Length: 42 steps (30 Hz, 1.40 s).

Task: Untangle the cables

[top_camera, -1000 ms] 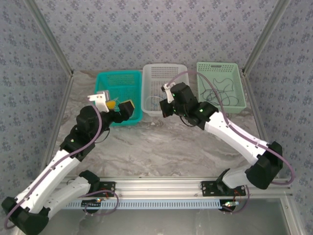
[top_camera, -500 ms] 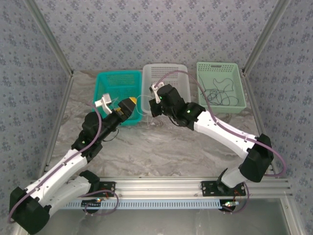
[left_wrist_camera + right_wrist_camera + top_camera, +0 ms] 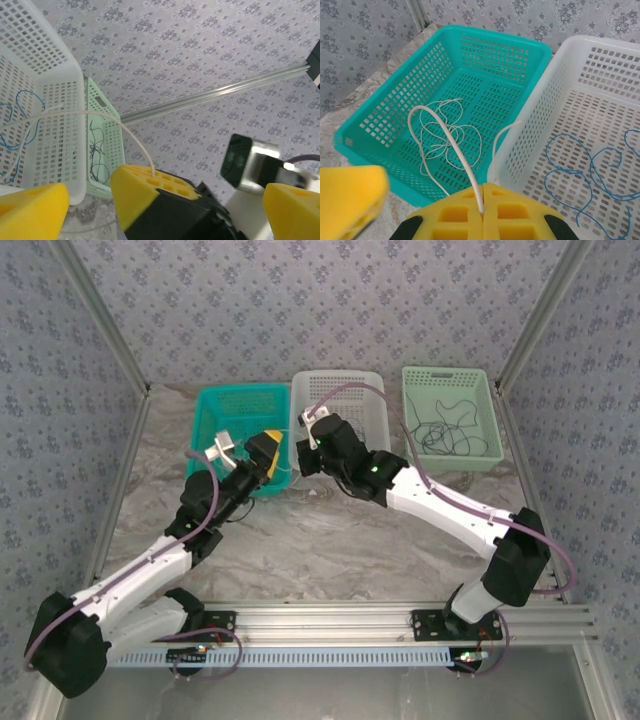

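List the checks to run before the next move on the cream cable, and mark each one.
1. Right gripper shut on the thin cream cable: ok.
2. Left gripper open, ready to take a hold: ok.
3. Cream cable lifted out of the teal plastic basket: not ok, most of its loops lie on the basket floor.
4. Blue cable apart from the cream one, in the white perforated basket: ok.
5. Black cable lying in the pale green basket: ok.
6. Cream loops free of knots and of the teal mesh: cannot tell.
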Motion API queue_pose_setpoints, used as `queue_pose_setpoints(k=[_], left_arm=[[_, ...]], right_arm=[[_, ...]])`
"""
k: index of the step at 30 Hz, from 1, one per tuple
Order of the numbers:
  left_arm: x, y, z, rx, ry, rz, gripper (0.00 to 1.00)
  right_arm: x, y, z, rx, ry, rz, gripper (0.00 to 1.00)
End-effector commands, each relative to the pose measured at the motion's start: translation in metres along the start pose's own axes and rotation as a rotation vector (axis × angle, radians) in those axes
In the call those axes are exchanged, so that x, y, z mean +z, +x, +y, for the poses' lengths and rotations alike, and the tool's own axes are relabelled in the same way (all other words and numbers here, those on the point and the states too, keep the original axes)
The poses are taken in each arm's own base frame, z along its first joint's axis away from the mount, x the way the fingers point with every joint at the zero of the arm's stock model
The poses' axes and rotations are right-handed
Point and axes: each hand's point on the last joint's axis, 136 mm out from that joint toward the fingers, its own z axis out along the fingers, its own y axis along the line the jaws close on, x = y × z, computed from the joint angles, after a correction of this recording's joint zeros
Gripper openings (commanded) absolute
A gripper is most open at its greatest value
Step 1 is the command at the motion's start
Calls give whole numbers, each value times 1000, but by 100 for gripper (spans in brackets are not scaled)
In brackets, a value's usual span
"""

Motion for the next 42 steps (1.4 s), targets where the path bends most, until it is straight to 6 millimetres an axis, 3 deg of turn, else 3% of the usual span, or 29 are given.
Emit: queue_pose_setpoints(k=[1, 6, 15, 19, 27, 28, 38, 42], left_arm=[[2, -2, -28, -21, 98, -8, 99], [4, -8, -24, 15, 73, -46, 99], [12, -40, 9, 8, 7, -146, 97], [18, -47, 22, 9, -24, -157, 91], [23, -59, 28, 38, -57, -170, 63], [22, -62, 28, 45, -57, -175, 61], [9, -83, 27, 120, -118, -199, 57], [7, -86, 25, 159, -126, -189, 42]], right_arm=[[-3, -21, 1, 36, 13, -63, 0], [-6, -24, 13, 49, -36, -79, 0], [-31, -19, 25, 100, -127, -110, 0], [-42, -16, 23, 132, -145, -136, 0], [-46, 1, 22, 134, -163, -96, 0], [-43, 11, 19, 135, -152, -76, 0], [-47, 32, 3, 163, -120, -44, 0], [-48, 39, 1, 166, -113, -28, 0]])
